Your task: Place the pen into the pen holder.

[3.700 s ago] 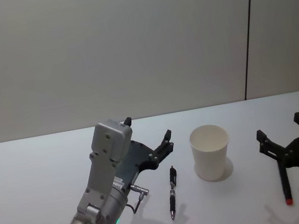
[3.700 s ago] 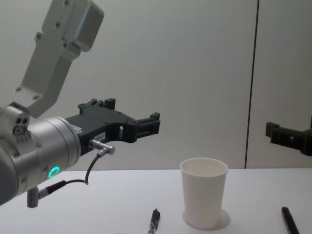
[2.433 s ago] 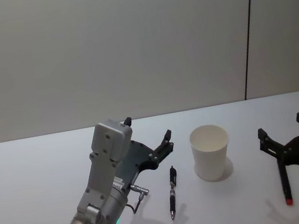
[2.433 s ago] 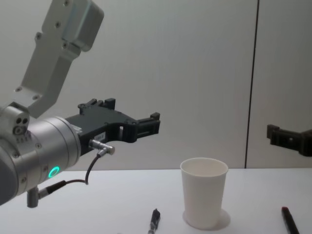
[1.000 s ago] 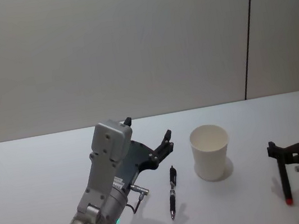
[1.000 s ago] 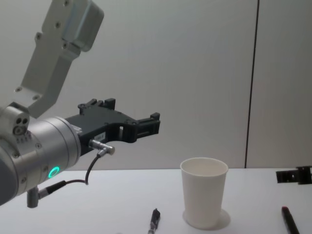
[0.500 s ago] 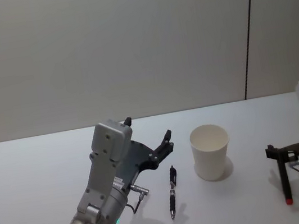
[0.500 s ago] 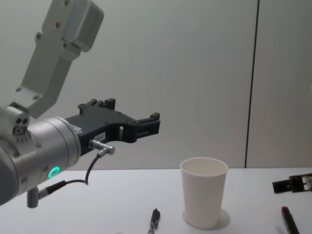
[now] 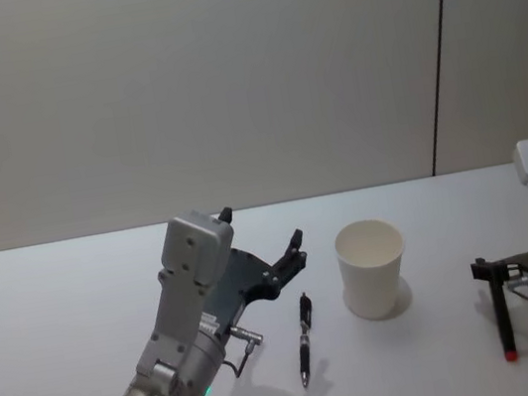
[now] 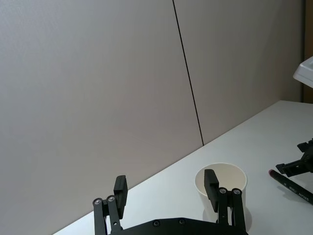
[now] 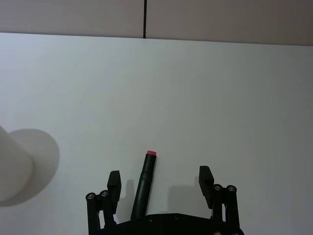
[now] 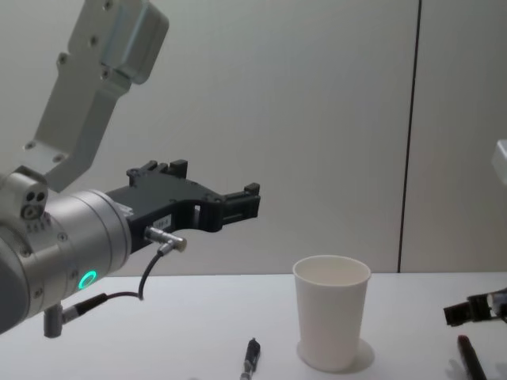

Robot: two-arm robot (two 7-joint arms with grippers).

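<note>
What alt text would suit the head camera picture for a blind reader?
A white paper cup stands on a white table between two pens lying flat. The right gripper, open, is low over the red-tipped pen on the right; the left gripper, open, hangs above the table left of the black pen.

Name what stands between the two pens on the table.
The white paper cup, set slightly farther back than the black pen and red-tipped pen, in the head view.

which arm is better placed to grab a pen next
Right: the right pincer sits open, low over the red-tipped pen, straddling it. The left pincer hangs open well above the table and the black pen.
</note>
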